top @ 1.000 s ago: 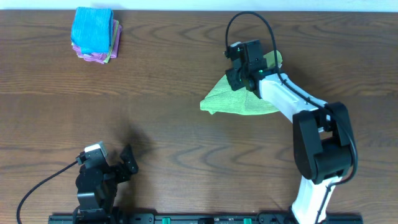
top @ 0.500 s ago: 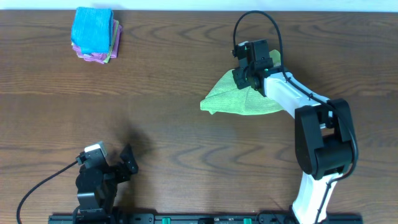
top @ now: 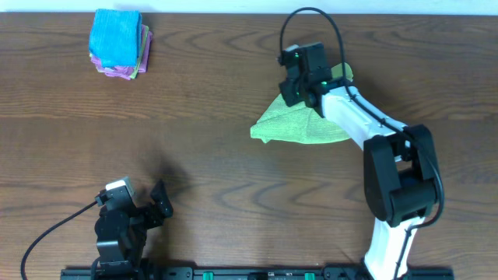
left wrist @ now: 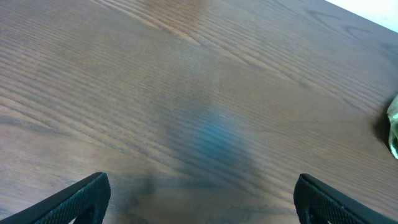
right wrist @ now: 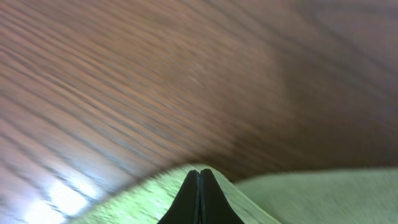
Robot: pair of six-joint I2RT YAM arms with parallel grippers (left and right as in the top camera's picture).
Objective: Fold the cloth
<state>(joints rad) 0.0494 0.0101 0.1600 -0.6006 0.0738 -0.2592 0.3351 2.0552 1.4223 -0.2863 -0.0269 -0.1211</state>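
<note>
A light green cloth lies partly bunched on the brown table at the centre right. My right gripper is above its upper edge, shut on a pinched fold of the green cloth, which it holds lifted; the two fingers are pressed together with cloth on both sides. My left gripper rests at the near left, far from the cloth. In the left wrist view its fingers are wide apart and empty over bare wood, with a sliver of the green cloth at the right edge.
A stack of folded cloths, blue on top with pink and yellow-green beneath, sits at the far left corner. The table's back edge runs along the top. The right arm's cable loops above the gripper.
My right gripper, now shut on the cloth, moved right and then back left and slightly away from me. The cloth's raised fold shifted with it. The left arm has not moved.
</note>
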